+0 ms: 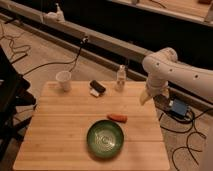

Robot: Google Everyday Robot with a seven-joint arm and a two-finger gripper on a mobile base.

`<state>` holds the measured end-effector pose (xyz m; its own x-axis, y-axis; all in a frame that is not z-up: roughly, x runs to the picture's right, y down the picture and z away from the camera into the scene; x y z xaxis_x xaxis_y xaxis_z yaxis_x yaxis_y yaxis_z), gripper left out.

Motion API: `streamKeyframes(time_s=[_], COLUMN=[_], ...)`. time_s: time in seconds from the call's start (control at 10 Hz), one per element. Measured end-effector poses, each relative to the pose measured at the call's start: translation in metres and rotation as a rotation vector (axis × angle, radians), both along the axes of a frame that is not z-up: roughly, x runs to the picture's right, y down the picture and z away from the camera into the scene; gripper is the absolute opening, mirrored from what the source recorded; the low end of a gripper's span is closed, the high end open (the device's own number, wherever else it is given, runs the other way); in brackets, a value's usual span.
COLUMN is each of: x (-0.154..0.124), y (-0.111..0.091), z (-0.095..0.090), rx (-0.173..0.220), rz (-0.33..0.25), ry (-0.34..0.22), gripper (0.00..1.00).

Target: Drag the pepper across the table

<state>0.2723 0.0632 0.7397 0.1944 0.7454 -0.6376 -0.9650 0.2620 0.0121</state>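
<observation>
The pepper (118,118) is a small slim red-orange piece lying flat on the light wooden table (60,130), just above the rim of the green bowl (105,139). My gripper (146,98) hangs from the white arm (172,72) at the table's right edge, up and to the right of the pepper and apart from it. It holds nothing that I can see.
A white cup (64,80) stands at the back left. A black-and-white block (96,88) and a small clear bottle (120,79) sit at the back middle. A blue box (178,108) and cables lie on the floor to the right. A dark chair stands at the left.
</observation>
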Motion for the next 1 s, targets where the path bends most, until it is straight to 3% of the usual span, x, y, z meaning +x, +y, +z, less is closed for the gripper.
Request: streamKeyframes(time_s=[0.5, 0.8, 1.0], x=[-0.007, -0.068, -0.099], y=[0.002, 0.01, 0.01], z=[0.004, 0.021, 0.029], rx=[-0.009, -0.063, -0.056], rz=[0.019, 0.073, 0.103], ry=[-0.015, -0.17, -0.276], gripper=[0.8, 0.8, 0.8])
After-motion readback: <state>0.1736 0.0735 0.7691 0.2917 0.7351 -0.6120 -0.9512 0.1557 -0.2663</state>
